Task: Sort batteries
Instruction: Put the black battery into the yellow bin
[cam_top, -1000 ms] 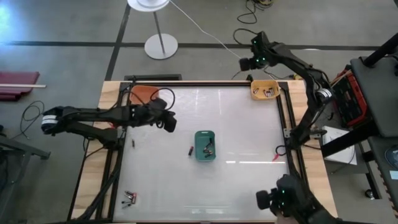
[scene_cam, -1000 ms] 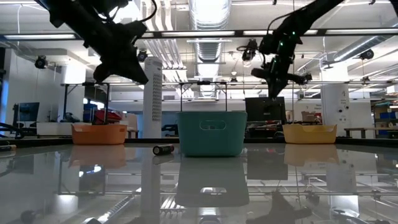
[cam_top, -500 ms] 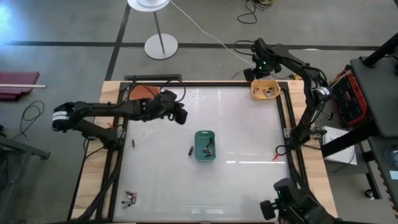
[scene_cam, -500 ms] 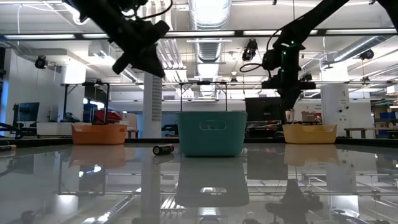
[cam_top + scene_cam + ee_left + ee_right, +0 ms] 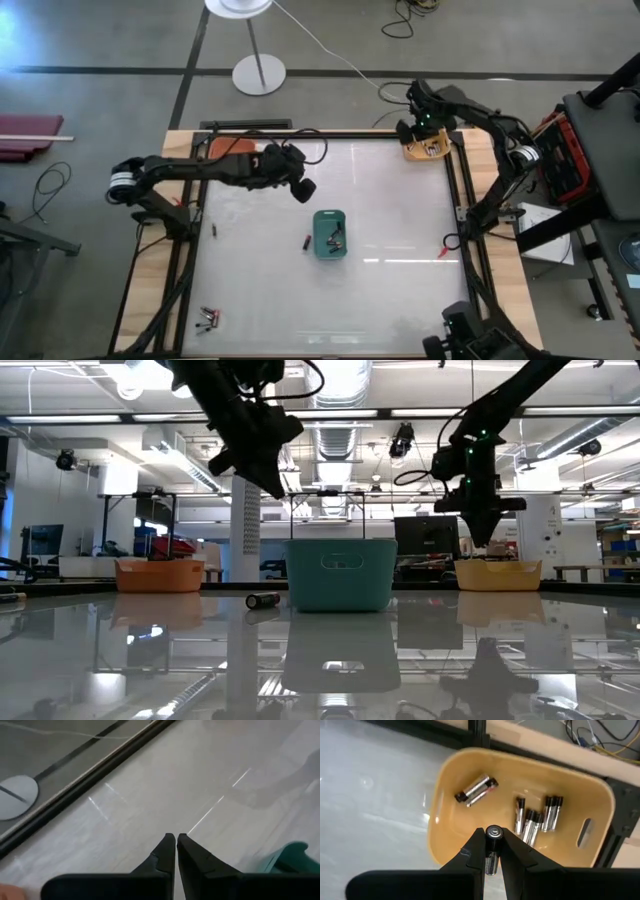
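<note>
My right gripper (image 5: 493, 851) hangs over the yellow bin (image 5: 445, 795) at the table's far right corner, shut on a dark battery (image 5: 492, 861). Several silvery and dark batteries (image 5: 536, 817) lie on the bin's floor. My left gripper (image 5: 176, 839) is shut with nothing between its fingers. It hovers above the glass table, left of the teal bin (image 5: 330, 233) in the middle. One battery (image 5: 306, 242) lies on the table beside the teal bin. Another (image 5: 213, 232) lies farther left, and a few (image 5: 208, 318) at the near left corner. My right gripper pinches one battery between its two fingers (image 5: 475, 851), which point down from above. The battery stands lengthwise along the fingers, its round end (image 5: 494, 831) facing the wrist. It hangs clear above the yellow bin's near wall.
An orange bin (image 5: 235, 150) stands at the far left corner. A small red thing (image 5: 445, 250) lies at the right edge. A black frame (image 5: 455, 200) runs round the glass table. Bare glass lies between the teal bin and the yellow bin.
My left gripper has travelled toward the table's right edge, nearing the teal bin, still shut. My right gripper has come toward the near edge and down, from beyond the table's far edge to above the yellow bin.
</note>
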`<state>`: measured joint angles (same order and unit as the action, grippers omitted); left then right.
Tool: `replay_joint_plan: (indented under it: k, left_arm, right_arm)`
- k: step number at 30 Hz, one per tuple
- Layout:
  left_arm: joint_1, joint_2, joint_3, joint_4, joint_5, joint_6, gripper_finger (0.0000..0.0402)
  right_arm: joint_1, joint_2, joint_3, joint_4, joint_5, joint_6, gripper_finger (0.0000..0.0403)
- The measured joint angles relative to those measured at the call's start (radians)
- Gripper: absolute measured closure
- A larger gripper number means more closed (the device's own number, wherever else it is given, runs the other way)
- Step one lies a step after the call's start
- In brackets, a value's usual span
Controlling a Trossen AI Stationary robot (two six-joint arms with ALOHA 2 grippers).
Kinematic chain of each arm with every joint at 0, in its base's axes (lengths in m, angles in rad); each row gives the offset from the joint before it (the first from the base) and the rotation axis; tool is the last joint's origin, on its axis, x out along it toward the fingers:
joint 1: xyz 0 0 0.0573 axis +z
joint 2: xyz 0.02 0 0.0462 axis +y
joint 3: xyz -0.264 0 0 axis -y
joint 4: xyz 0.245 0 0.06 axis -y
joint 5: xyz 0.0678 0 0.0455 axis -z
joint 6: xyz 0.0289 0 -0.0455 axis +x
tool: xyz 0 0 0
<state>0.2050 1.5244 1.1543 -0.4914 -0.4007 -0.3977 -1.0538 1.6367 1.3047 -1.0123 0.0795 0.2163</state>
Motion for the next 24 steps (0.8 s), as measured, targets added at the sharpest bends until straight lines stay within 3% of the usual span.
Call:
replay_joint_plan:
  k: [13,24]
  left_arm:
    - [-0.002,0.000,-0.017,-0.074,0.008,-0.016,0.0400]
    - [0.011,-0.013,-0.005,-0.121,0.019,0.049,0.0400]
  right_arm:
    - [-0.005,0.001,-0.071,0.058,0.026,-0.005,0.0375]
    - [-0.017,0.002,-0.217,0.316,0.033,0.064,0.0375]
